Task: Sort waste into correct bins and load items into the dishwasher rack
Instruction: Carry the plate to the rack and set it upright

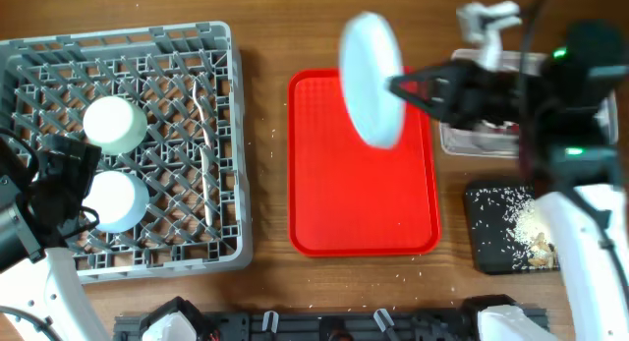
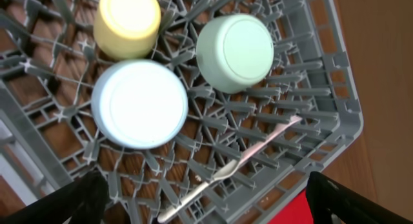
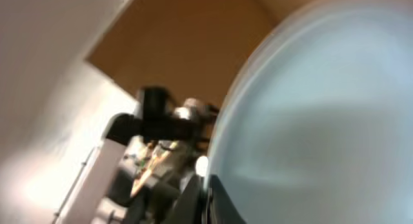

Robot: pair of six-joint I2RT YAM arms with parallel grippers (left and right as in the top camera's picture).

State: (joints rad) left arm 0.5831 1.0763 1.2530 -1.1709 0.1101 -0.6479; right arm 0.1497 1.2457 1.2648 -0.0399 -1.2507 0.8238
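Observation:
My right gripper [image 1: 398, 85] is shut on the rim of the pale blue plate [image 1: 371, 78], which it holds on edge in the air over the red tray; the plate [image 3: 322, 108] fills the right half of the right wrist view. The grey dishwasher rack [image 1: 226, 46] stands at the left. Upside down in it are the yellow cup [image 2: 127, 22], the pale blue bowl [image 2: 139, 103] and the mint-green bowl [image 2: 234, 53], with a silver knife [image 2: 232, 166] lying beside them. My left gripper [image 2: 203, 185] hangs open over the rack's left side, with nothing in it.
The red tray [image 1: 334, 184] lies bare in the middle. A clear tub [image 1: 462, 140] with a red wrapper [image 1: 496, 128] sits at the right, partly behind my right arm. In front of it a black tray [image 1: 491, 233] holds rice scraps [image 1: 531, 223]. Crumbs dot the wood.

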